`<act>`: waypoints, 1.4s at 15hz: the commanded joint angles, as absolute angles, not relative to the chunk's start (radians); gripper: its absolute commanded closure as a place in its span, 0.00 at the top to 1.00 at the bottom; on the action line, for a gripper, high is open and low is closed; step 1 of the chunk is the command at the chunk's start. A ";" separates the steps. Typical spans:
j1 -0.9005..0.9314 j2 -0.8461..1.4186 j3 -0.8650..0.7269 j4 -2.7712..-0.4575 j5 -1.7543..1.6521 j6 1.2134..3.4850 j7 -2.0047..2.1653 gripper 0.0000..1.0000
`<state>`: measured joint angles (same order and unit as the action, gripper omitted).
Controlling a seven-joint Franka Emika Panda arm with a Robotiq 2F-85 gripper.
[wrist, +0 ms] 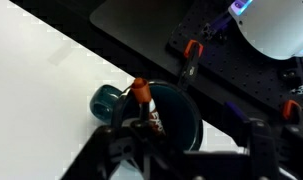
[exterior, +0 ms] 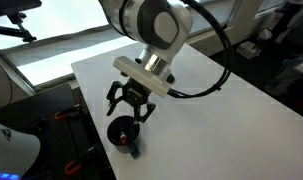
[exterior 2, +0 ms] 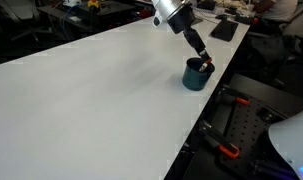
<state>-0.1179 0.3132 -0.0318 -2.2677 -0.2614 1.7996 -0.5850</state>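
Observation:
A dark teal mug (wrist: 187, 104) with a handle (wrist: 103, 101) stands on the white table (exterior: 216, 85), close to its edge. A marker (wrist: 144, 104) with an orange cap and a white printed body leans upright inside the mug. My gripper (wrist: 186, 142) hangs right over the mug, its jaws standing wide apart around the mug's mouth. The marker sits just inside one finger; I cannot tell whether they touch. In both exterior views the gripper (exterior: 131, 108) (exterior 2: 203, 62) dips over the mug (exterior: 123, 133) (exterior 2: 196, 76).
The table (exterior 2: 91, 90) edge runs just beside the mug. Below the edge are black frames with orange clamps (wrist: 194, 50) and a white rounded body (wrist: 276, 25). A dark pad (exterior 2: 224, 30) lies at the table's far end.

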 commanded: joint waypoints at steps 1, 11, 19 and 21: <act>-0.125 0.320 -0.029 -2.253 -0.252 1.802 -0.582 0.45; -0.138 0.345 -0.030 -2.238 -0.247 1.800 -0.591 1.00; -0.149 0.372 -0.028 -2.221 -0.241 1.800 -0.593 1.00; -0.151 0.377 -0.028 -2.221 -0.240 1.801 -0.594 0.92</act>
